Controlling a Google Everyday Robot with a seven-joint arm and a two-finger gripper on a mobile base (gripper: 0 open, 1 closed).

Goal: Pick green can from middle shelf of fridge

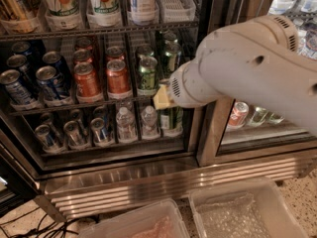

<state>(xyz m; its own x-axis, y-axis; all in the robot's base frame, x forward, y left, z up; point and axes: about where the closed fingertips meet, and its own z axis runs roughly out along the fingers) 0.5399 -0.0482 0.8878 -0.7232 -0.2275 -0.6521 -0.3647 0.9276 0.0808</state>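
The fridge (210, 138) stands open in front of me. Its middle shelf (74, 103) holds blue cans (49, 83), orange-red cans (87, 81) and green cans (147, 74) in rows. My gripper (166, 103), at the end of the big white arm (247, 68), is at the shelf's right front, just outside the front rail. It is shut on a dark-green can (171, 121), which hangs upright under it in front of the lower shelf. The arm hides the right end of the middle shelf.
Small water bottles (126, 125) and cans (72, 133) fill the lower shelf. Tall bottles (104, 1) stand on the top shelf. The steel door post (210, 108) is right of the gripper. Two clear plastic bins (242, 212) sit on the floor below.
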